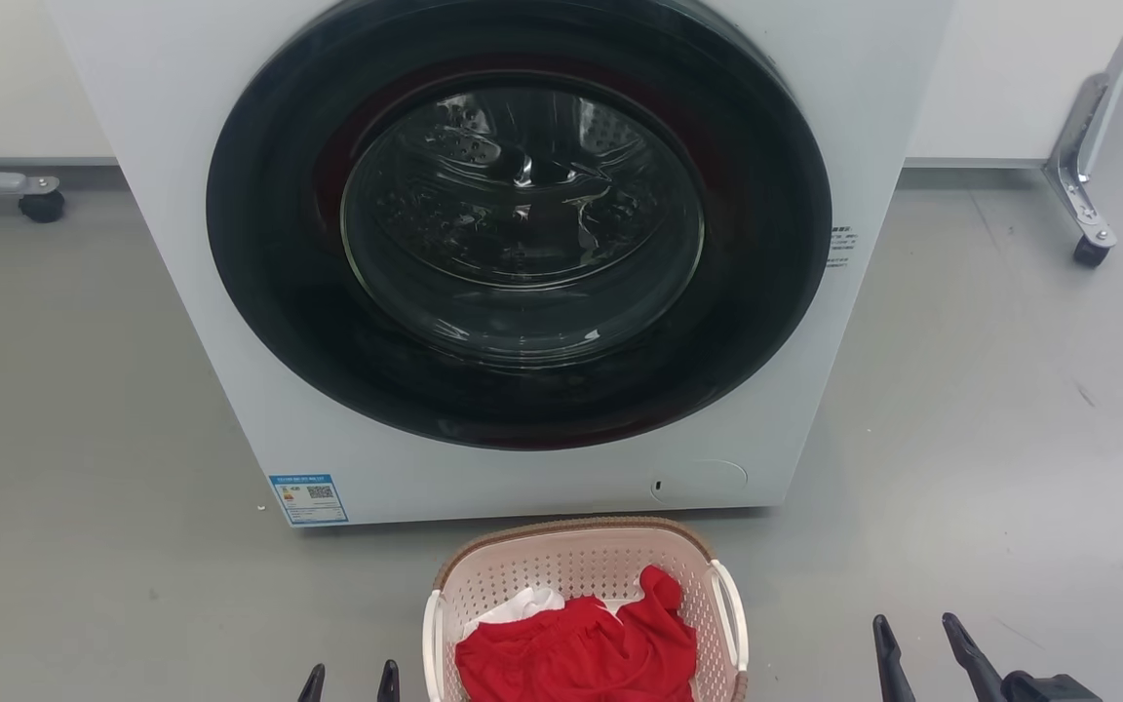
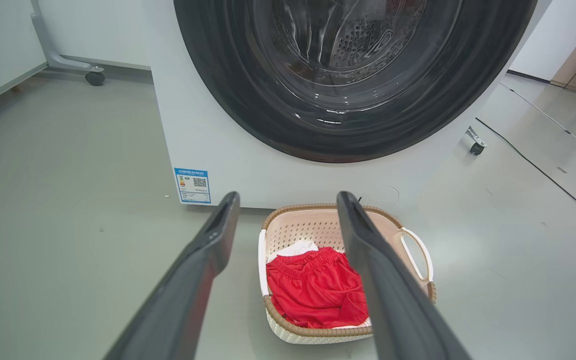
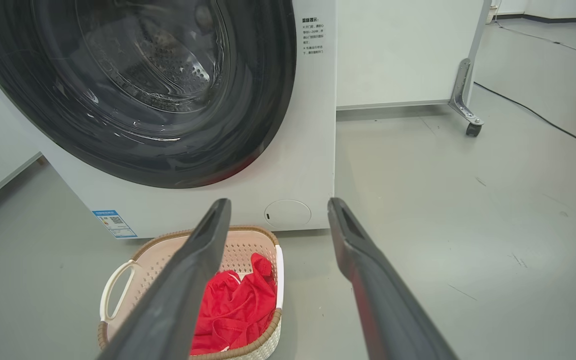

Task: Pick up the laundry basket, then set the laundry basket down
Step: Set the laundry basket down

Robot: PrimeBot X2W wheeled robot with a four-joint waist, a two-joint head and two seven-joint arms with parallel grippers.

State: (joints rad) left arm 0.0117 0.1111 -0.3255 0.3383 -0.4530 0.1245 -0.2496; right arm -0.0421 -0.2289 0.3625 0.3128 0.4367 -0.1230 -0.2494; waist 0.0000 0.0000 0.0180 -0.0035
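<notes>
The laundry basket (image 1: 571, 532) is seen at the bottom centre of the head view, standing on the grey floor (image 1: 990, 439) just in front of a white washing machine (image 1: 181, 292), whose round dark door (image 1: 522, 224) is shut. A red garment (image 1: 581, 653) is piled inside the basket, with a white cloth (image 1: 527, 604) showing at its upper left edge. A white handle (image 1: 729, 609) is visible on the basket's right-hand side in the frame, and another on its left-hand side.

The left end effector (image 1: 351, 682) is seen at the bottom edge, just left of the basket, with only its fingertips in frame. Its two fingers are held apart, and nothing is gripped between them. In the left wrist view the basket is seen beyond and partly behind these fingers, not touched by them.

The right end effector (image 1: 922, 648) is found at the lower right, well apart from the basket. Its fingers are likewise spread, with only bare floor between them.

A blue label (image 1: 308, 498) is stuck at the lower left of the machine's front. A metal leg on a castor (image 1: 1088, 234) is seen at the upper right.
</notes>
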